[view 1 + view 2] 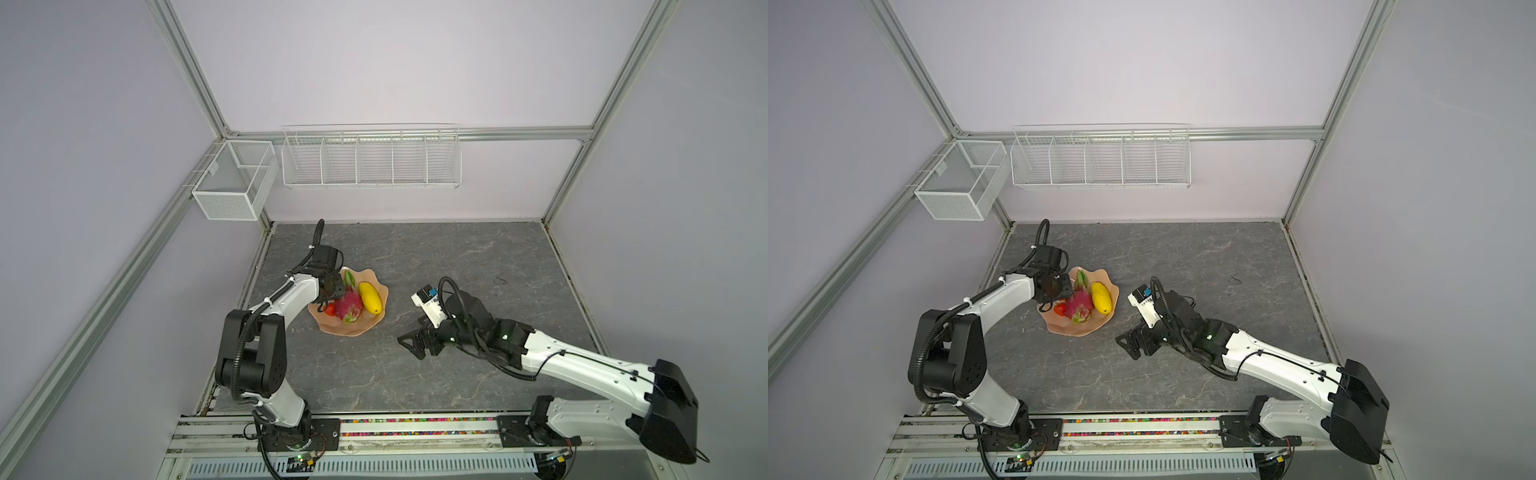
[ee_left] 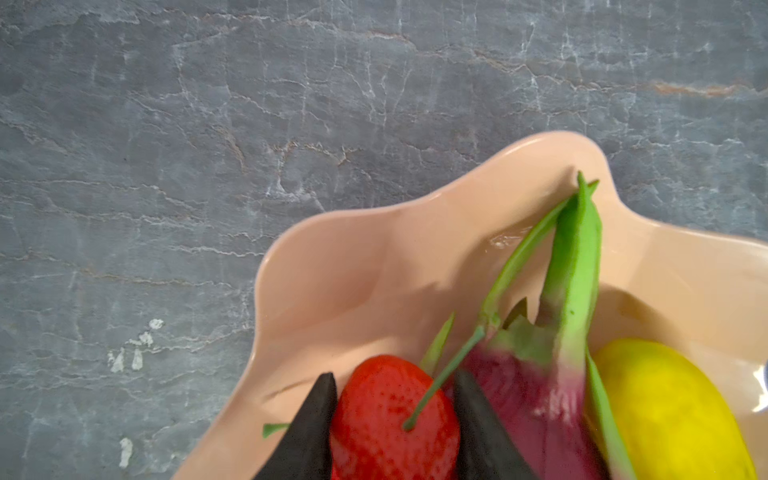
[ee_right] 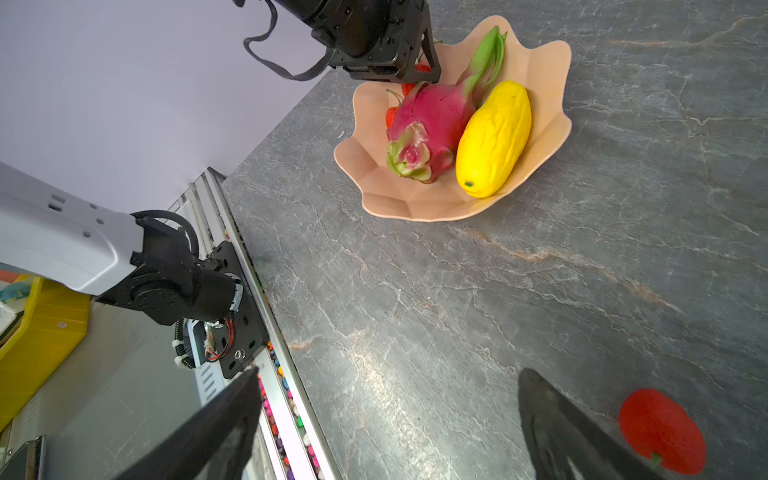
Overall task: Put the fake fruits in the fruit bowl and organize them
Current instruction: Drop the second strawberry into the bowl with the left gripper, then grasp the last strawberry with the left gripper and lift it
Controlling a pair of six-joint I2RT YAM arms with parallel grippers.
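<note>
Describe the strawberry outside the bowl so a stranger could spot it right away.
On the grey stone table, look away from the peach bowl toward the open right gripper. Just outside its jaws lies one red strawberry, the only fruit resting on bare tabletop.

A: What hangs on the walls?
B: A white wire rack (image 1: 371, 160) with five compartments on the back wall, and a white mesh basket (image 1: 232, 183) at the left corner
A: And below?
B: A grey veined worktop (image 1: 415, 257), with small coloured pieces (image 1: 415, 420) lining its front rail
</note>
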